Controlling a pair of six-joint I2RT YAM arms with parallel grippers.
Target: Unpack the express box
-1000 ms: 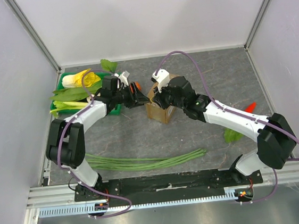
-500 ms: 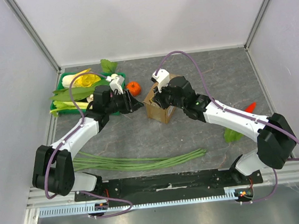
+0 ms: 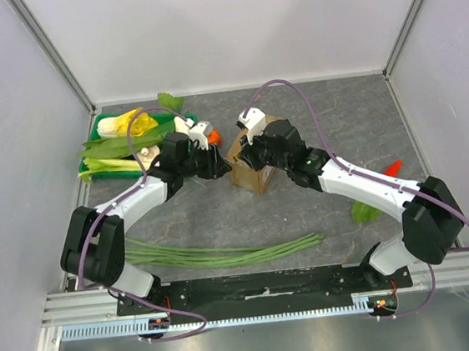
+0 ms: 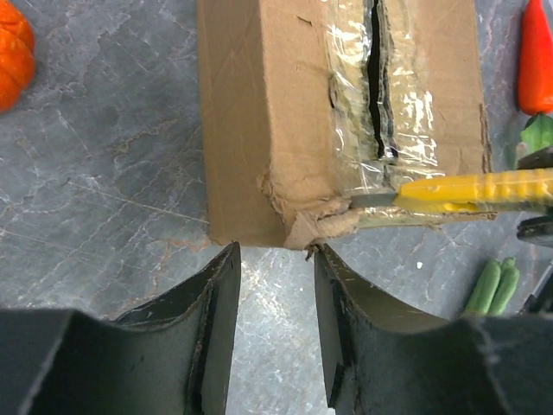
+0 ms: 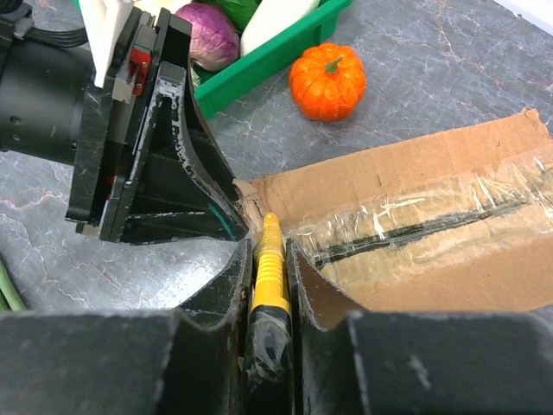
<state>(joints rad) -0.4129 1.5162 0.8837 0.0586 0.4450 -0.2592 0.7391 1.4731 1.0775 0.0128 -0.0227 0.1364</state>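
The express box [image 3: 251, 170] is a brown cardboard box at mid-table, flaps shut, with a dark slit along its taped seam [image 4: 377, 95]. My right gripper [image 5: 270, 251] is shut on a yellow utility knife [image 5: 269, 264]. The knife's blade tip [image 4: 370, 200] rests at the torn near corner of the box top [image 5: 415, 216]. My left gripper [image 4: 275, 259] is open and empty, with its fingertips [image 4: 226, 264] just short of the box's corner [image 4: 298, 226]. In the top view it [image 3: 216, 162] sits at the box's left side, facing my right gripper [image 3: 251, 152].
A small orange pumpkin [image 3: 211, 133] lies just left of the box. A green tray [image 3: 97, 148] of vegetables stands at the far left. Long green beans [image 3: 226, 253] lie near the front. A carrot [image 3: 393, 167] and a green leaf [image 3: 364, 210] lie to the right.
My left gripper drew back to the left half a second ago and has now come back to the box's left corner. The right gripper, the knife and the box have barely moved.
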